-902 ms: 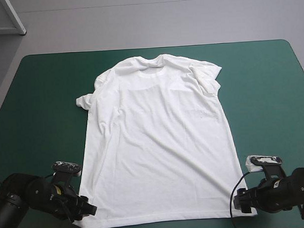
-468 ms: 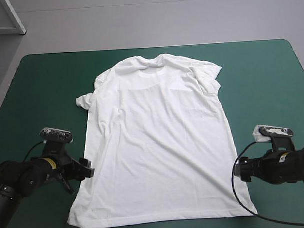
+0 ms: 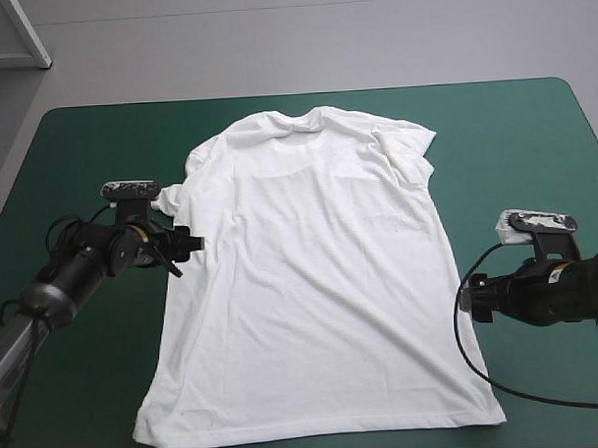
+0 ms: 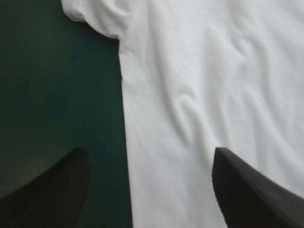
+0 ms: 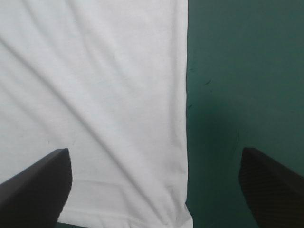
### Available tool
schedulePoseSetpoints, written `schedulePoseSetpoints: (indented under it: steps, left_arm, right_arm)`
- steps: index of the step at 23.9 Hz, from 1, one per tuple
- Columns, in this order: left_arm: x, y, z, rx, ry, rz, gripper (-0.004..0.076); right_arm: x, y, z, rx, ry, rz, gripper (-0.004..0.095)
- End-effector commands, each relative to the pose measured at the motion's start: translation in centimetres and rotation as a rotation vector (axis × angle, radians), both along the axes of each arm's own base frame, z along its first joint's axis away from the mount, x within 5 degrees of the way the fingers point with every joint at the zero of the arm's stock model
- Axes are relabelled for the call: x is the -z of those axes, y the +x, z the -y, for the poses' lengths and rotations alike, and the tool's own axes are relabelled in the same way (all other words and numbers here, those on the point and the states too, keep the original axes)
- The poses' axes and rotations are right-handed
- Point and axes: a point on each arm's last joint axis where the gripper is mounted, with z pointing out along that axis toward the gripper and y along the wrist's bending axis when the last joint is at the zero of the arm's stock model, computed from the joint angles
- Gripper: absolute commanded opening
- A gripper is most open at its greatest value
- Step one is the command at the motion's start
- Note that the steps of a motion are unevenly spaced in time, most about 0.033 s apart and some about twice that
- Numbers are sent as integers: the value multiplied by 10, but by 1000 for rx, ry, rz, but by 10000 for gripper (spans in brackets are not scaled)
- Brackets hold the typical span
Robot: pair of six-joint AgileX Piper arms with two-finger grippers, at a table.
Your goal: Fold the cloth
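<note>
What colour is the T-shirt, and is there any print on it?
Plain white, no print visible; the T-shirt shows best in the high view.

One white T-shirt [image 3: 316, 282], one teal-green table [image 3: 532, 147] and two grippers were counted: the left gripper [image 4: 149, 150] and the right gripper [image 5: 154, 150], each bearing two black fingers [image 5: 38, 183], four altogether.

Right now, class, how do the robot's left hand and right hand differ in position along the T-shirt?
The left hand is at the left side edge of the T-shirt, the right hand at its right. The left hand sits by the sleeve, the right hand nearer the hem. Both are open.
</note>
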Motion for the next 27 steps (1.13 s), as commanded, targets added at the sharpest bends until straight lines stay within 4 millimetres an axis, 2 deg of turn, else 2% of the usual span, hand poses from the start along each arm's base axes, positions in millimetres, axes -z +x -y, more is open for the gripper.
schedulePoseSetpoints:
  steps: [1, 9, 15, 20, 21, 23, 24, 26, 27]
  left_arm:
    - [-8, 34, -7, -73, -49, 100, 532]
    - [9, 96, -9, -99, -39, 93, 531]
    - [46, 109, -7, -133, -27, -54, 531]
    - [68, 121, -1, -123, -90, -56, 523]
    - [70, 121, 3, -105, -103, -62, 505]
    - [71, 120, 6, -89, -140, -78, 402]
    - [71, 119, 7, -88, -139, -88, 320]
    - [74, 118, 6, -72, -118, -113, 151]
    - [75, 117, 6, -59, -109, -118, 108]
  right_arm:
    - [-12, 2, 0, -19, -4, 74, 890]
    - [-12, 1, -1, -27, 1, 71, 890]
    - [-12, 2, -1, -21, 6, 74, 890]
    - [-14, 5, -1, -9, 15, 120, 861]
    - [-15, 8, -1, -4, 17, 138, 840]
    - [-12, 23, -2, -15, 8, 158, 744]
    - [-9, 36, -2, -27, -3, 154, 687]
    - [-3, 66, -4, -29, -12, 156, 634]
    - [0, 78, -4, -31, -17, 154, 632]
